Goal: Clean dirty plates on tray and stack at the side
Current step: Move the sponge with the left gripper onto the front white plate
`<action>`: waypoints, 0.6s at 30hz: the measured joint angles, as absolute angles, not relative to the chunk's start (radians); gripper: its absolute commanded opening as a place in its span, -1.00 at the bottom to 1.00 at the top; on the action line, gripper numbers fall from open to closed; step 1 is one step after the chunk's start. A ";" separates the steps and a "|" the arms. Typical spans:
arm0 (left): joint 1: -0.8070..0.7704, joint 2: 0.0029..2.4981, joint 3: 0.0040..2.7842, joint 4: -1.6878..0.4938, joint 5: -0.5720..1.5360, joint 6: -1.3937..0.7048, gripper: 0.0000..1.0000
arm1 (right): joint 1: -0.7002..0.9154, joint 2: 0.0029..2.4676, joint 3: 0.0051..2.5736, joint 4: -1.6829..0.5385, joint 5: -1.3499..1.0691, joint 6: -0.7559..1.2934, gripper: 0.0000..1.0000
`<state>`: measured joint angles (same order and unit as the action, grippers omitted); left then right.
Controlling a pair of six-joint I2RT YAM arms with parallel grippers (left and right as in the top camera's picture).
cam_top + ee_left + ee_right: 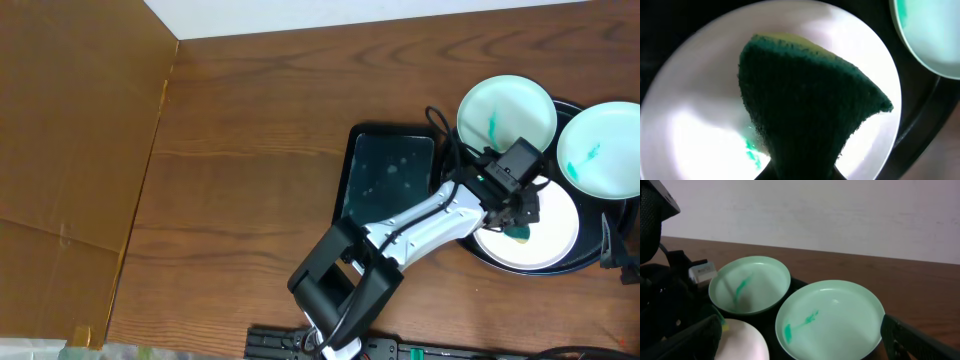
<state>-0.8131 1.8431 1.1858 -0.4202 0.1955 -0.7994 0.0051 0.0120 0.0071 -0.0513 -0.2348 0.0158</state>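
Plates of round ware, two pale mint green and the near one white, three in all, are lying in the large round black tray with a raised rim (484, 256) at the right end of the brown wooden worktop (250, 200) in the overhead view. The far plate (507, 115) and the right-hand plate (600, 148) are each showing a teal smear, while the near plate (548, 240) is lying under the left pincer (512, 212), which is pressing a green and yellow sponge (520, 235) onto it. A smaller rectangular black tray (390, 172) is sitting just beside the round one, and no stack is standing at the side yet. In the left wrist view the left pincer is squeezing shut on the sponge, whose dark green scouring face is fanning out over the near plate, with a teal trace (752, 150) showing at its lower edge, so this plate is probably not yet clean. In the right wrist view the right pincer (800, 330) is hanging with its jaws spread wide, holding nothing and looking across the far plate and the right-hand plate. These plates are looking stiff, light and smooth, likely slippery, and perhaps breakable; pinching across the raised lip at a free edge, away from the crowding neighbours, is seeming the safest hold.
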 measured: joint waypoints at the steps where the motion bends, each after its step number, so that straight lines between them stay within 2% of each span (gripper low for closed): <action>1: -0.822 1.843 1.186 -0.419 0.191 -0.801 -0.41 | 0.005 0.012 0.007 -0.051 -0.235 0.016 0.98; 5: -0.860 1.843 1.186 -0.410 0.174 -0.813 -0.16 | 0.005 0.012 0.007 -0.051 -0.235 0.016 0.98; 9: -0.885 1.843 1.186 -0.413 0.133 -0.816 -0.14 | 0.005 0.012 0.007 -0.051 -0.234 0.016 0.99; 18: -0.872 1.839 1.186 -0.415 0.102 -0.804 0.19 | 0.005 0.012 0.007 -0.051 -0.235 0.016 0.99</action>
